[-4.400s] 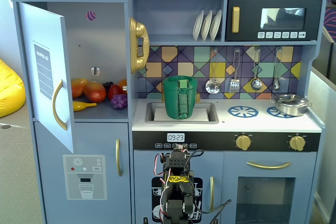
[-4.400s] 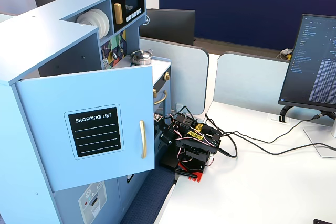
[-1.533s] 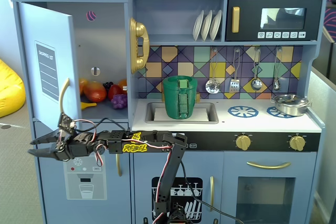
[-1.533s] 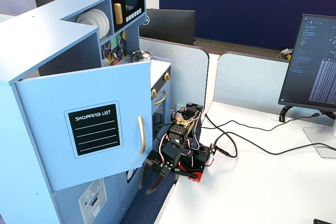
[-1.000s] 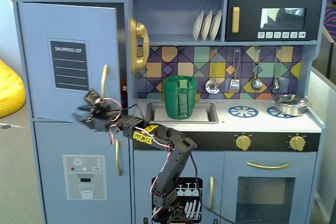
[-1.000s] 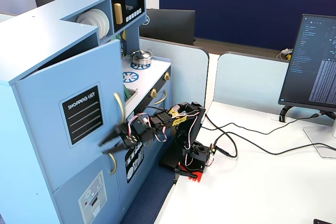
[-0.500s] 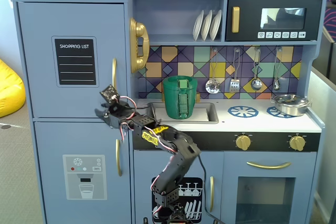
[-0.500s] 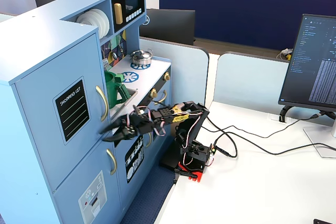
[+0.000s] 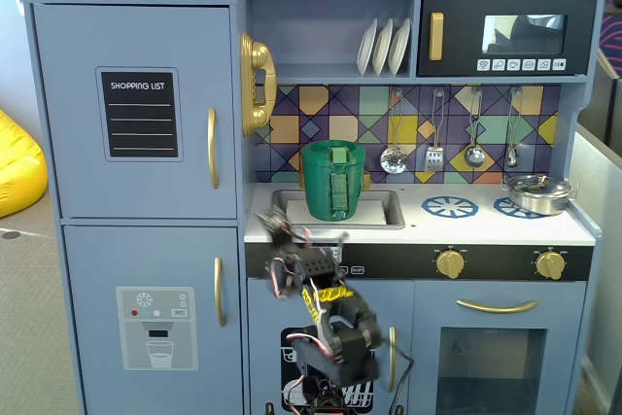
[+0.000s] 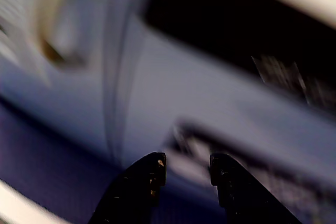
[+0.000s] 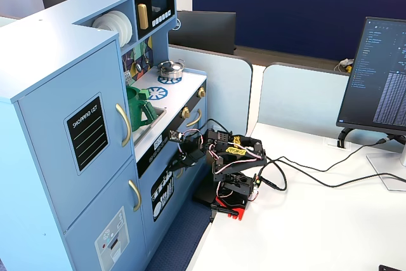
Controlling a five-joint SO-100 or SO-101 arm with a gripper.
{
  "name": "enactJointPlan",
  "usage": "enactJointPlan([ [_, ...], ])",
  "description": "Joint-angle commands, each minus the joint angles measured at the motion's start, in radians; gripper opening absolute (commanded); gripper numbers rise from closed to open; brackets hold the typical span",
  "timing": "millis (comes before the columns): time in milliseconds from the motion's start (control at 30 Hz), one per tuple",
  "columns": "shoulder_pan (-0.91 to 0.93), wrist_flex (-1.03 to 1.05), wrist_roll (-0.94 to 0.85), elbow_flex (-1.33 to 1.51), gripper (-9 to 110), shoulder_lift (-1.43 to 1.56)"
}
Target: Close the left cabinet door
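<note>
The left cabinet door (image 9: pixel 136 111) occupies the upper left of a fixed view — a flat, light-blue rectangular panel lying flush with the cabinet front, with no gap visible along its edges. It carries a matte black "SHOPPING LIST" panel (image 9: pixel 142 114) ruled with pale lines, and a slim curved gold handle (image 9: pixel 213 148) stands vertically near its right edge. In the other fixed view the same door (image 11: pixel 76 138) sits at left, likewise flush.

Below it is a second blue door with a grey dispenser graphic (image 9: pixel 157 328). A glossy green pot (image 9: pixel 332 180) sits in the sink at frame centre; white plates (image 9: pixel 383 47) stand on edge on the shelf above.

The black arm sits low at centre, its claw (image 9: pixel 277 227) raised toward the white counter edge (image 9: pixel 418 230), apart from the door. In the wrist view, heavily blurred, the claw (image 10: pixel 187 169) shows two dark tapered fingers (image 10: pixel 149 169) at the bottom — narrowly parted, nothing between them.
</note>
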Motion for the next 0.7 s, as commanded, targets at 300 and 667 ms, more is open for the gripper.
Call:
enactJointPlan([
  [300,0.296,0.477,0.146,0.314,0,0.268],
  [667,0.284,0.584,0.322,0.331,0,0.278],
])
